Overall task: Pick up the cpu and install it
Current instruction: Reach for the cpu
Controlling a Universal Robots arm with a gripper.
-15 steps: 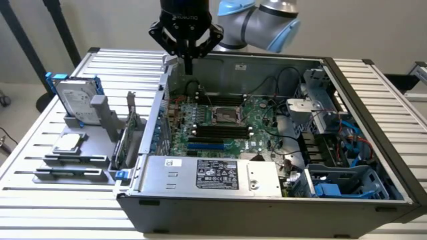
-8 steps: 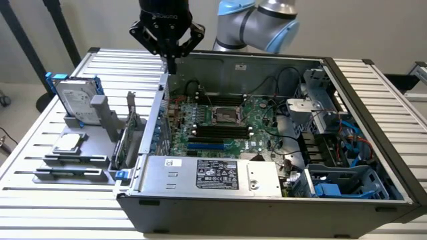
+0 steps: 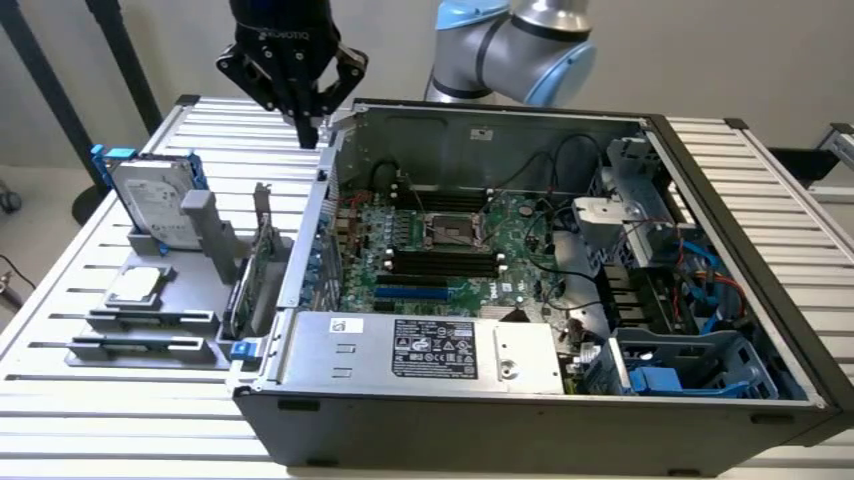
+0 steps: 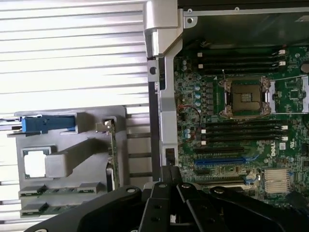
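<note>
The cpu (image 3: 136, 286), a small silver square chip, lies flat on the grey fixture (image 3: 187, 335) at the exterior view's left; in the wrist view the cpu (image 4: 36, 162) sits in a square recess. My gripper (image 3: 310, 132) hangs high above the table by the case's back left corner, far from the cpu, shut with nothing in it. Its black fingers (image 4: 170, 175) meet in the wrist view. The empty processor socket (image 3: 447, 232) sits on the green motherboard; the wrist view shows the socket (image 4: 244, 96) with its frame open.
An open computer case (image 3: 441, 415) fills the table's middle and right. A silver hard drive in a blue frame (image 3: 154, 200) stands upright on the fixture, with grey blocks (image 3: 211, 232) and an upright card (image 3: 254, 290) beside it. Cables and drive bays (image 3: 667, 280) crowd the case's right.
</note>
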